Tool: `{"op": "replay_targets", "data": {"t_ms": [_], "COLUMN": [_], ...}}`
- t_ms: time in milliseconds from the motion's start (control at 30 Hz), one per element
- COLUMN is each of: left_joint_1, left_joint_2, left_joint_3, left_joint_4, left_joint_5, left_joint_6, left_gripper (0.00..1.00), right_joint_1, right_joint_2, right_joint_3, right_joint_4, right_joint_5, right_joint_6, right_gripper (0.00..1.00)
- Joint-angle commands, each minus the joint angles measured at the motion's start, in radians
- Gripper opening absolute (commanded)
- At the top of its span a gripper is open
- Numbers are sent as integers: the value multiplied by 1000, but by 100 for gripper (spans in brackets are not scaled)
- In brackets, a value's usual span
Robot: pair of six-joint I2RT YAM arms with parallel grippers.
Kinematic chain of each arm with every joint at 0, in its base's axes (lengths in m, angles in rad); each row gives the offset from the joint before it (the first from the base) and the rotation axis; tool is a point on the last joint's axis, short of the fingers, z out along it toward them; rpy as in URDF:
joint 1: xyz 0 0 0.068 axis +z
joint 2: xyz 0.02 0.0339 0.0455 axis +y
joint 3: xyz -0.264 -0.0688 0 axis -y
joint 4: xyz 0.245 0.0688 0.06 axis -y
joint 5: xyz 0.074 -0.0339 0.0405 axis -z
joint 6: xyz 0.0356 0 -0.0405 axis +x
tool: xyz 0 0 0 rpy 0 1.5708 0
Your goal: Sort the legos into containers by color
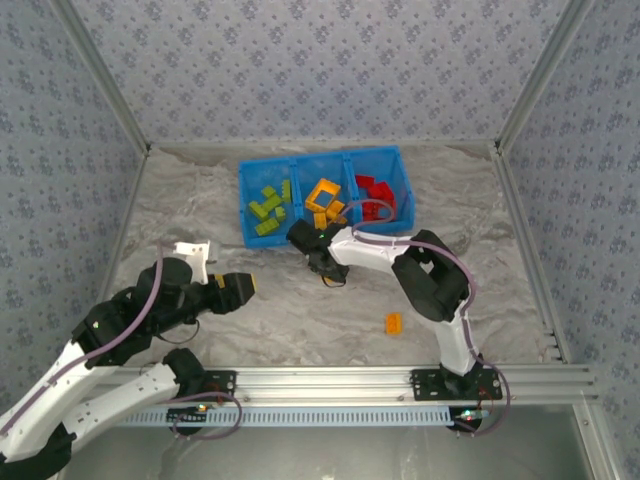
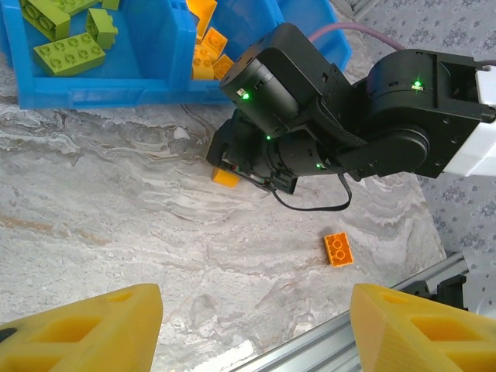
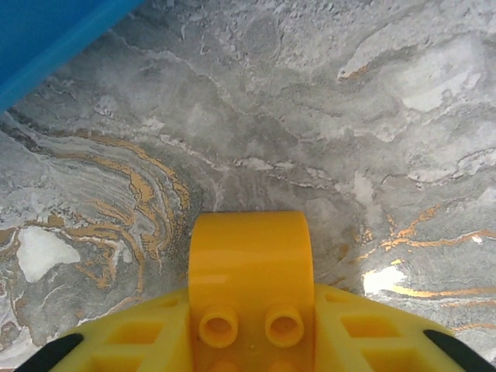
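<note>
Partly cropped, an orange brick point(image 3: 248, 267) sits clamped in right fingers point(image 3: 124, 341); left fingers point(image 2: 77, 325) gape.

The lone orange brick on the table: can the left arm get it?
Probably yes: the orange brick lies alone on bare table, and the open left fingers face it with nothing between.

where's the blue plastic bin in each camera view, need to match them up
Top external: the bright blue three-compartment plastic bin sits at top centre.
Left wrist: upper left, with its front wall facing the camera.
Right wrist: a slice of its blue wall fills the top-left corner.
Shared landmark: the right end effector, just in front of the bin, holding a small orange plastic brick.
</note>
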Motion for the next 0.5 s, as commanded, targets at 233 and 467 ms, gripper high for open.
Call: {"op": "replay_targets", "data": {"t_ms": [233, 467], "left_joint_1": [-6, -23], "left_joint_2": [120, 279], "left_joint_3": [117, 154], "left_joint_4": [13, 103], "left_joint_5": [-26, -87], "left_joint_6": [19, 52], "left_gripper": [65, 65], "right_joint_1": [38, -59], "right_joint_2": [-112, -152], "right_joint_3": [78, 134], "right_joint_4": [-72, 54], "right_joint_5": [184, 119], "right_joint_6": [-185, -500], "right_gripper": [32, 31]}}
